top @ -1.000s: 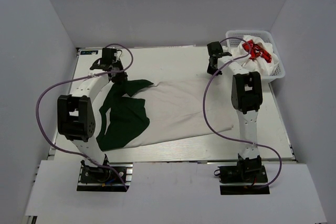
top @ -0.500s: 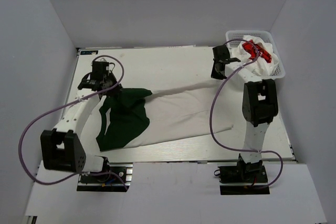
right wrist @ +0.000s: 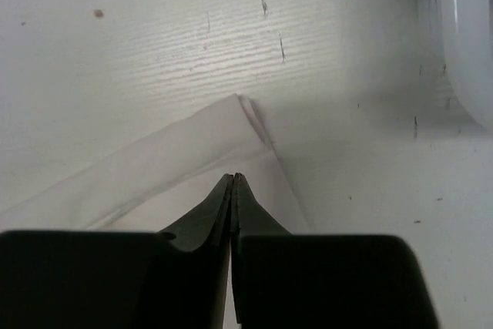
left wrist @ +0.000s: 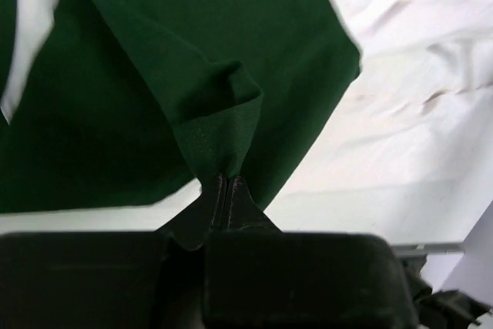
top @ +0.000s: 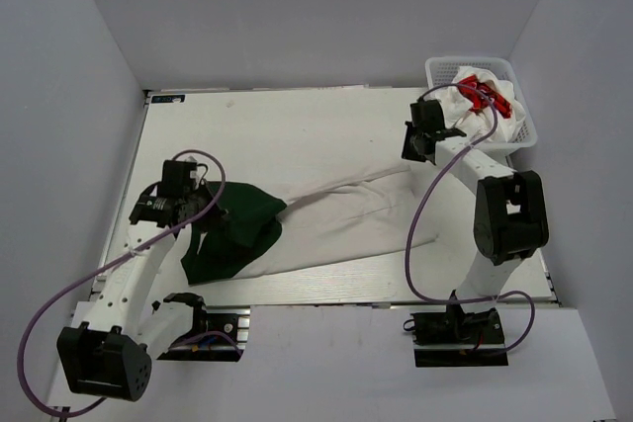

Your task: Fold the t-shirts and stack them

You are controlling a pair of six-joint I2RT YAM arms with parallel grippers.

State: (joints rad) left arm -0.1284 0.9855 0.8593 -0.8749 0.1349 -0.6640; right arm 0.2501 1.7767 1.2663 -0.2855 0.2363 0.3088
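Left wrist view has the left claw [left wrist: 225,184] pinching a gathered peak of the dark green part of the shirt [left wrist: 115,105], with cloth bunched right into its tips. The right claw [right wrist: 233,182] is pressed together over the white hem corner; I cannot tell whether any cloth sits between its tips. From above, the shirt lies across the middle of the table [top: 297,126], its green end by the left arm and its white end reaching toward the right claw, with a long slanting fold along its far edge. More shirts [top: 483,94] wait in the basket [top: 527,127] at the far right corner. The step in hand looks like folding this shirt's far side over toward the near edge. To do it well, make sure of the right grip first. Then bring both ends evenly over to the near edge and lay the fold down before release.
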